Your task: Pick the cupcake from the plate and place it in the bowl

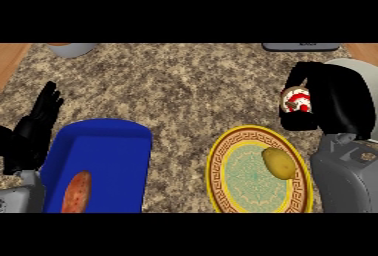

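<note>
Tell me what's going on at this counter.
The right hand is curled round the cupcake. It holds the cupcake clear of the patterned plate, up by the pale bowl, which the hand mostly hides. A yellow potato-like item lies on the plate. The left hand rests open at the left edge beside a blue tray that holds a brownish oblong food.

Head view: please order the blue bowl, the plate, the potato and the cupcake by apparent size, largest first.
1. blue bowl and plate: about alike, both cut at the lower edge, so not ranked.
2. potato and cupcake: much smaller; the right hand covers part of the cupcake, so their order is unsure.
</note>
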You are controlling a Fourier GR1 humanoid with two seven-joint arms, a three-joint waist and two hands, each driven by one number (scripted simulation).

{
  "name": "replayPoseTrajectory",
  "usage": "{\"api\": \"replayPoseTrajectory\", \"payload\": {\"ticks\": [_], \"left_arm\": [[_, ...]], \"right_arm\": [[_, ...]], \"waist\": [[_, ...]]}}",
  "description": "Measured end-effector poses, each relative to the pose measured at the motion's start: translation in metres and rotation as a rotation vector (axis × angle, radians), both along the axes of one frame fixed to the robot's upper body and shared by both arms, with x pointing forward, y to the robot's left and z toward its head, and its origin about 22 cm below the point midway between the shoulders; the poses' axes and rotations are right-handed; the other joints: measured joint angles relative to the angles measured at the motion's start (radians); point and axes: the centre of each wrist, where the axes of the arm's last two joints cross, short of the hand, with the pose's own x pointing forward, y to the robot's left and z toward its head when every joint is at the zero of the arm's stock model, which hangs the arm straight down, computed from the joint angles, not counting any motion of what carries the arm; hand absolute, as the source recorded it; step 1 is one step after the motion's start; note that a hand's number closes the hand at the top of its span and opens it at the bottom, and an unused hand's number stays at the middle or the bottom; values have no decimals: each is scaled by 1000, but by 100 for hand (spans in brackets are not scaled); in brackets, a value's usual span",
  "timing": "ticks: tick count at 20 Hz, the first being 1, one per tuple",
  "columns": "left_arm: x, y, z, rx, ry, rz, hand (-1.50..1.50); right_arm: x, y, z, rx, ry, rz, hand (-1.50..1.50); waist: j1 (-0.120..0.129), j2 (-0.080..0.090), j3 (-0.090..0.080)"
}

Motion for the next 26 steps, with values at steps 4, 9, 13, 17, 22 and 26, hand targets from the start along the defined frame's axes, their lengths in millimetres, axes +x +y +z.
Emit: {"api": "replayPoseTrajectory", "payload": {"ticks": [4,9,13,17,22,26], "left_arm": [[-3,5,-3,1,-2,-6,0],[4,6,0,0,-8,-8,0],[2,2,3,7,-14,-14,0],[2,-5,0,0,-6,-18,0],[8,-8,4,0,-15,-20,0],[7,-7,5,-2,-15,-32,0]], "right_arm": [[-11,-15,38,60,-102,-75,150],[-13,-41,59,110,-156,-144,150],[-3,-75,61,171,-170,-159,150],[14,-108,49,218,-162,-166,150],[37,-151,25,249,-163,-174,150],[57,-178,5,255,-165,-177,150]], "waist": [[7,3,0],[12,6,1],[16,8,1],[19,9,1],[23,12,2],[28,13,2]]}}
